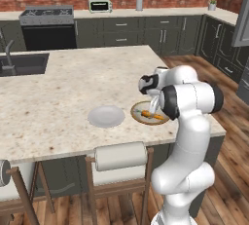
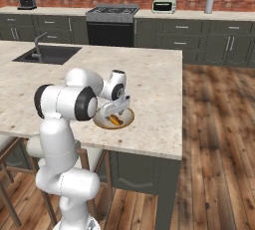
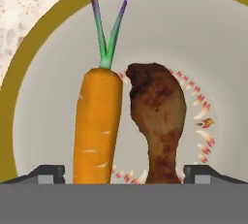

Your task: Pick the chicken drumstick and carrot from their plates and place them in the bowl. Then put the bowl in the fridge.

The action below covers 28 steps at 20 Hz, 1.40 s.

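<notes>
carrot (image 3: 96, 126) and chicken drumstick (image 3: 157, 116) side by side in bowl (image 3: 29, 68), plate (image 1: 106, 116) beside bowl on counter (image 1: 58, 92)

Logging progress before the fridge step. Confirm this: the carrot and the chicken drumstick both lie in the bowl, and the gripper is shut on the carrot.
Not quite. The carrot and chicken drumstick do lie side by side in the bowl, but the gripper is open, its fingertips standing wide to either side of both. The hand view shows it.

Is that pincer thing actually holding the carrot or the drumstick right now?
Neither. The pincer stands open above the bowl, its tips wide apart, and the carrot and chicken drumstick lie loose inside.
</notes>
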Tool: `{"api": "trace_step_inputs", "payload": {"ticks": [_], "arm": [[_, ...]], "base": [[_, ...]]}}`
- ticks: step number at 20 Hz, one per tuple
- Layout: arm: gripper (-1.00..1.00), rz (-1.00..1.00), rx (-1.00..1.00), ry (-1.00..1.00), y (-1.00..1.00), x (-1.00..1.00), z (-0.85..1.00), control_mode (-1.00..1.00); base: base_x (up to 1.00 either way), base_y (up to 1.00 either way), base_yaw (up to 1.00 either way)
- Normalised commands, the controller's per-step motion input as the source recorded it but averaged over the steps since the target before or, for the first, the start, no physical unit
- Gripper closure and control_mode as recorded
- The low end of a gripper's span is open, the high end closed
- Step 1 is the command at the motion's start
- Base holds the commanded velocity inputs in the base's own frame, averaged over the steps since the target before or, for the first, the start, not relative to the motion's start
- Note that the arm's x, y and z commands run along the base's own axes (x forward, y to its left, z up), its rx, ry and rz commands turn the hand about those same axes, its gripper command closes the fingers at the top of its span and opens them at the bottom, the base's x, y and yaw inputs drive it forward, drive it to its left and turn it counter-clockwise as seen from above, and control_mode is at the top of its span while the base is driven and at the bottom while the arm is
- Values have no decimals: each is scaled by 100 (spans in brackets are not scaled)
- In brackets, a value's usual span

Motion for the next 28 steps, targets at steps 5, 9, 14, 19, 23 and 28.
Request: {"api": "trace_step_inputs", "payload": {"ticks": [5, 9, 14, 19, 23, 28], "arm": [[-100, 0, -1, -1, 20, -30, 23, -100], [-100, 0, -9, -1, 49, -33, 13, -100], [-100, -12, -15, -2, 54, -29, 0, -100], [-100, -23, -10, 0, 41, -27, 0, -100], [-100, -17, -16, -1, 26, -12, -1, -100], [-100, -32, -21, -2, 5, 2, -9, -100]], "base": [[0, 0, 0], [0, 0, 0], [0, 0, 0], [0, 0, 0], [0, 0, 0], [0, 0, 0]]}}
